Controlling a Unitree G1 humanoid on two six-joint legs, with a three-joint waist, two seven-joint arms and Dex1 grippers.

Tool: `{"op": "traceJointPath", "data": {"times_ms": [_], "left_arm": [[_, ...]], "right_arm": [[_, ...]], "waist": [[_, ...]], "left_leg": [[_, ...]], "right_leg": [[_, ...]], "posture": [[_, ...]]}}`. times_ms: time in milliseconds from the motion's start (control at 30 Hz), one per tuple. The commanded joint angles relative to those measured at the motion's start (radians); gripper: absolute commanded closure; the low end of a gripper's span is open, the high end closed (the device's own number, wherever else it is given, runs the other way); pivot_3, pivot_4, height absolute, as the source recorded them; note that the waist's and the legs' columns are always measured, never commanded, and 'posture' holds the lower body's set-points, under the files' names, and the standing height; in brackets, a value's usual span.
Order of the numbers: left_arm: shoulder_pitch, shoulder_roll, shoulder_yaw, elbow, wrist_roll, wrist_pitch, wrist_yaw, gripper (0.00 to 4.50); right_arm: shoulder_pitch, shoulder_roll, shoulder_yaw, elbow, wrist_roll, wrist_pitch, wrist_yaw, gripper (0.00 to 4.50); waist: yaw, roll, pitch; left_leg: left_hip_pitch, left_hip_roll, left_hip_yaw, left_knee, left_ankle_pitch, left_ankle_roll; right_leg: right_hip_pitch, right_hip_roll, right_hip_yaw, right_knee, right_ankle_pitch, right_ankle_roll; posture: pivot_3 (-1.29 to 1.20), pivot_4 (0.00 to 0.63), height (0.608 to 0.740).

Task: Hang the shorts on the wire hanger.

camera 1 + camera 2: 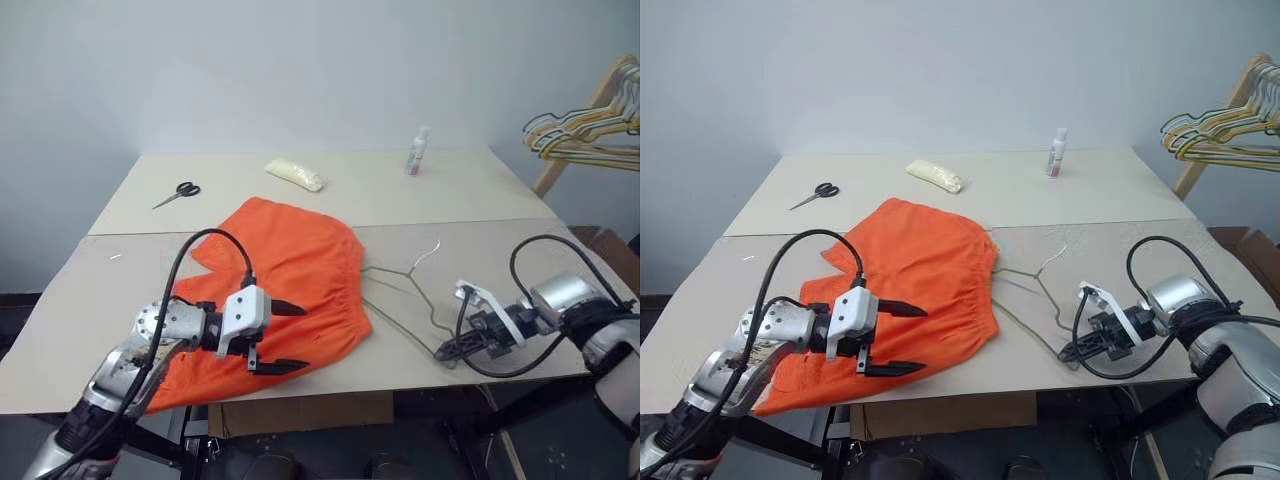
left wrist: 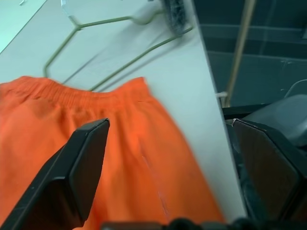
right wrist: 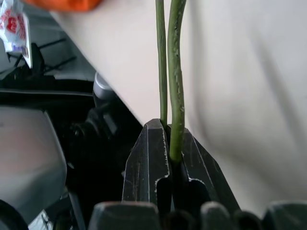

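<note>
Hovering over the bright orange fabric shorts, my left gripper is holding its jaws apart; my right gripper is clamping the thin grey-olive wire hanger on the desk.

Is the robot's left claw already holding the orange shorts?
No, the left gripper hangs open over the shorts, gripping nothing.

Cloth, wire and matt board

The shorts are showing as soft matt orange cloth, gathered at the waistband; the wire hanger is looking like thin dull olive metal; the table is appearing smooth, matt and beige.
</note>
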Motion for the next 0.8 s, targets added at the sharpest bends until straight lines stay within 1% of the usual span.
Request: {"op": "traceJointPath", "data": {"times_ms": [33, 167, 233, 300, 400, 533, 633, 800], "left_arm": [[-0.048, -0.032, -0.008, 0.038, 0.045, -0.004, 0.062, 0.05], [-0.058, -0.039, -0.019, 0.061, 0.070, -0.020, 0.064, 0.05], [-0.057, -0.032, -0.027, 0.063, 0.076, -0.025, 0.051, 0.05], [-0.055, -0.024, -0.036, 0.064, 0.082, -0.034, 0.032, 0.05], [-0.047, -0.012, -0.042, 0.057, 0.073, -0.047, -0.005, 0.05], [-0.045, -0.004, -0.032, 0.041, 0.051, -0.033, -0.033, 0.05], [-0.040, 0.005, -0.023, 0.039, 0.045, -0.035, -0.041, 0.05], [-0.034, 0.004, -0.017, 0.039, 0.059, -0.039, -0.014, 0.05]], "right_arm": [[0.044, -0.096, 0.000, -0.171, 0.107, 0.042, 0.054, 4.50], [0.114, -0.178, -0.027, -0.312, 0.181, 0.071, 0.054, 4.50], [0.138, -0.186, -0.055, -0.317, 0.209, 0.094, 0.054, 4.50], [0.139, -0.161, -0.080, -0.268, 0.200, 0.118, 0.054, 4.50], [0.113, -0.091, -0.120, -0.147, 0.160, 0.148, 0.054, 4.50], [0.085, -0.015, -0.164, -0.040, 0.115, 0.158, 0.054, 4.50], [0.077, 0.017, -0.173, -0.019, 0.085, 0.149, 0.054, 4.50], [0.082, 0.011, -0.150, -0.064, 0.087, 0.117, 0.054, 4.50]], "waist": [[0.003, 0.000, 0.000], [0.000, 0.000, 0.000], [-0.003, 0.000, 0.000], [-0.005, 0.000, 0.000], [-0.006, 0.000, 0.000], [-0.004, 0.000, 0.000], [-0.004, 0.000, 0.000], [-0.002, 0.000, 0.000]], "left_leg": [[-0.001, 0.000, -0.001, 0.001, 0.000, 0.000], [-0.002, 0.000, 0.000, 0.002, 0.000, 0.001], [-0.002, 0.001, 0.000, 0.002, -0.001, 0.001], [-0.002, 0.001, 0.000, 0.002, -0.001, 0.001], [-0.001, 0.001, 0.000, 0.003, -0.001, 0.001], [-0.002, 0.001, 0.000, 0.003, -0.001, 0.001], [-0.003, 0.001, 0.000, 0.004, -0.001, 0.001], [-0.003, 0.000, 0.000, 0.004, -0.001, 0.001]], "right_leg": [[0.000, 0.000, -0.001, 0.000, 0.000, 0.000], [-0.001, 0.000, -0.001, 0.000, 0.000, 0.000], [-0.001, 0.000, -0.001, -0.001, 0.000, 0.000], [0.000, 0.000, 0.000, -0.001, 0.000, 0.000], [0.001, 0.000, 0.000, 0.000, 0.000, 0.000], [0.000, 0.000, 0.000, 0.000, 0.000, 0.000], [0.000, 0.000, 0.000, 0.000, 0.000, 0.000], [0.000, -0.001, -0.001, 0.000, 0.000, 0.000]], "posture": [[0.14, 0.000, 0.740], [0.13, 0.000, 0.740], [0.13, 0.000, 0.740], [0.12, 0.000, 0.740], [0.12, 0.000, 0.740], [0.13, 0.000, 0.740], [0.14, 0.000, 0.740], [0.16, 0.000, 0.740]]}}
